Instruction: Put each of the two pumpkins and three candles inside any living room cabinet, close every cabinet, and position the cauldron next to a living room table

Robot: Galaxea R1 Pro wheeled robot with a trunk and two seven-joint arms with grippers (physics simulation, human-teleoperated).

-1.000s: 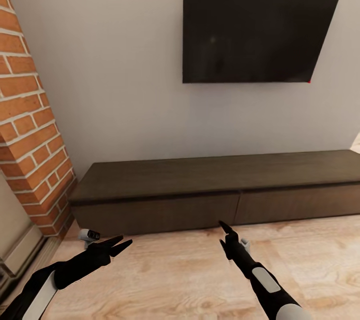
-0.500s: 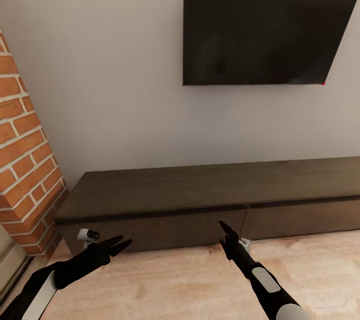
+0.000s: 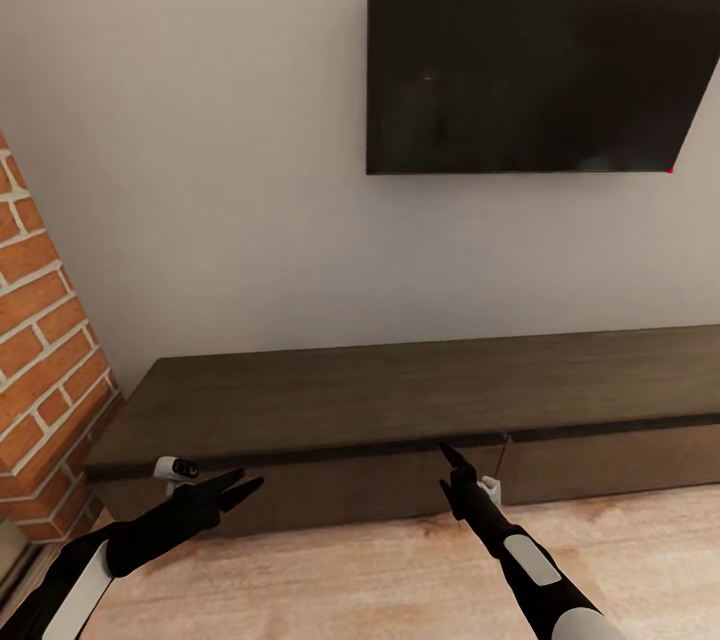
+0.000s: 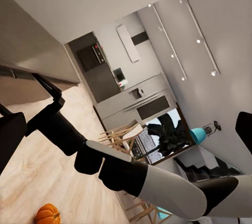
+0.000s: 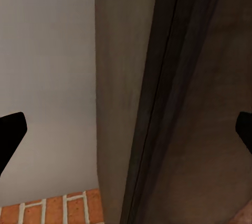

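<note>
i'm parked right up against the cabinet (image 3: 400,400), which runs across the lower half of the head view with its dark top and flat drawer fronts facing me; both drawers look shut, a thin seam between them near lower centre. i read this as lining up to pull one open, since nothing can go in until it is. the right gripper (image 3: 450,465) points at the top edge of the drawer front just left of that seam, fingers spread wide, nothing in them, and i can't tell if it touches. the left gripper (image 3: 235,490) hangs at lower left, fingers parted, empty. one pumpkin (image 4: 47,214) sits on the wooden floor (image 3: 400,580), at the bottom left of the left wrist view. above the cabinet hangs the tv (image 3: 530,50).
</note>
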